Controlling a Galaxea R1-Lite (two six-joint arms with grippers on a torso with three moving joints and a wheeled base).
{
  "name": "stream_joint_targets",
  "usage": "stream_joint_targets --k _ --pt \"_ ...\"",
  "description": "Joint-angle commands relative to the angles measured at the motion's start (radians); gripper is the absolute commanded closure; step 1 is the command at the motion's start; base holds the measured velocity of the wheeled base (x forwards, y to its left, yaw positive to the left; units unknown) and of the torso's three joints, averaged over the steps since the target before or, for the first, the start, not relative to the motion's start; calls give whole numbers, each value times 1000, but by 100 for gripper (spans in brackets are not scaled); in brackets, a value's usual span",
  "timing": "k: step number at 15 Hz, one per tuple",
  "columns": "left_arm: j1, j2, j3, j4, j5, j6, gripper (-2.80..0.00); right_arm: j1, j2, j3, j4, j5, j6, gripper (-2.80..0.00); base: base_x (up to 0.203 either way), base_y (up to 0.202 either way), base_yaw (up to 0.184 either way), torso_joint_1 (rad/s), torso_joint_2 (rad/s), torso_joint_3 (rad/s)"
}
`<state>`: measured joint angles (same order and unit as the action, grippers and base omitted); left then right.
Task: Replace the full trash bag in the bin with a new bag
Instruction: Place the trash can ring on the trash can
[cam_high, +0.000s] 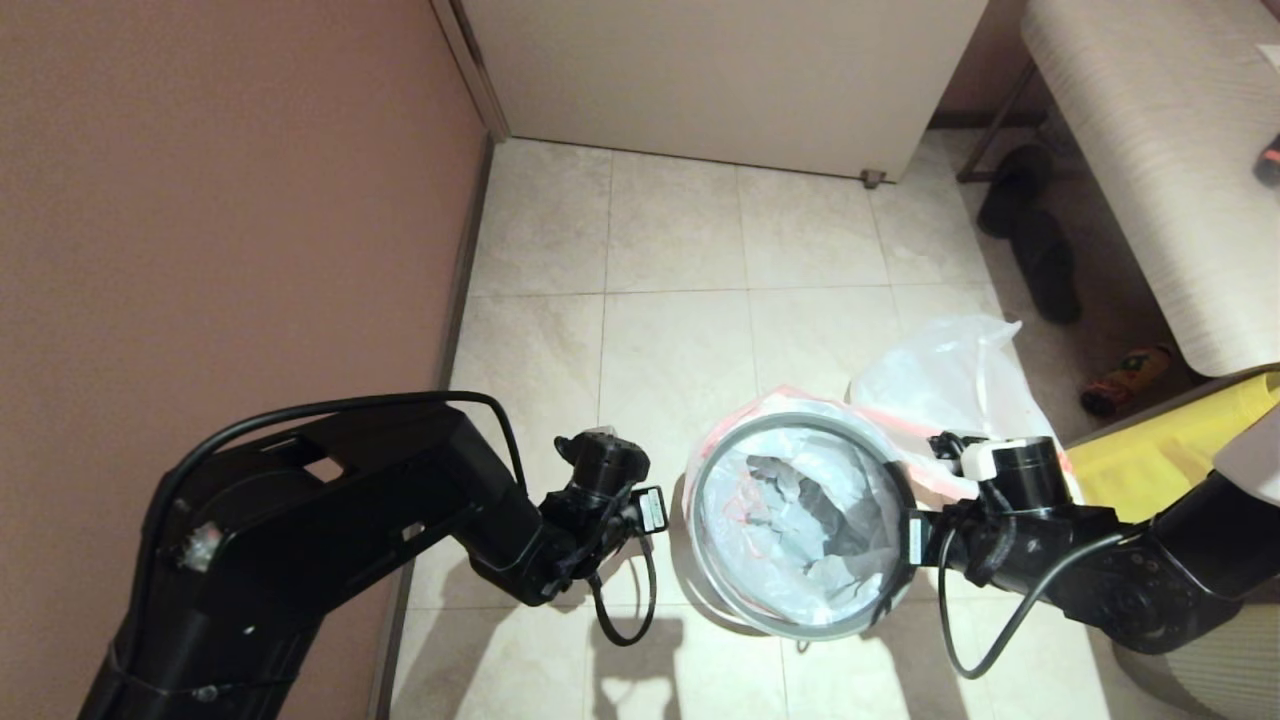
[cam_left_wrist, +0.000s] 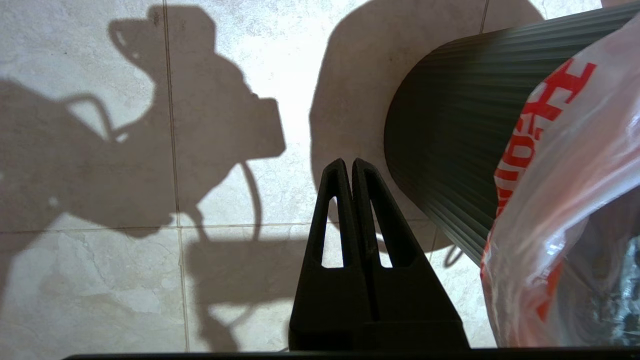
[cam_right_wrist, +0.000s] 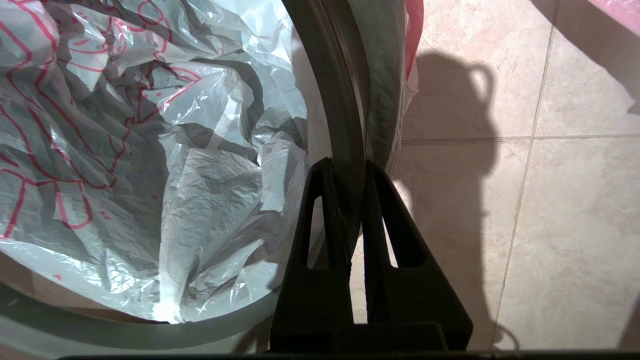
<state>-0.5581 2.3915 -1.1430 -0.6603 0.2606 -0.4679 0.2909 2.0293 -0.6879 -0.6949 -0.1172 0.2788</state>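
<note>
The bin (cam_high: 700, 560) is standing on the tile floor at lower centre of the head view, the new bag (cam_high: 800, 510) lining it under the grey hoop (cam_high: 745, 605). The right pincer (cam_right_wrist: 350, 167) is clamping the hoop at the bin's right edge. The left pincer (cam_left_wrist: 350, 167) is hanging closed and empty left of the bin, and the full bag (cam_high: 950, 375) is sitting on the floor just behind it.
</note>
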Motion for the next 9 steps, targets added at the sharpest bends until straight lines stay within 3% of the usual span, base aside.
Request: stream_joint_targets --k 1,3,9 --pt "0 3 0 -4 2 -3 0 1 36 0 -21 -3 2 0 0 0 0 0 0 0" --pt "0 3 0 -4 2 -2 0 -2 54 4 -108 -17 0 0 0 0 0 0 0 0" --pt "-2 5 0 -4 2 -2 0 16 -40 64 -117 -36 -4 0 0 0 0 0 0 0"
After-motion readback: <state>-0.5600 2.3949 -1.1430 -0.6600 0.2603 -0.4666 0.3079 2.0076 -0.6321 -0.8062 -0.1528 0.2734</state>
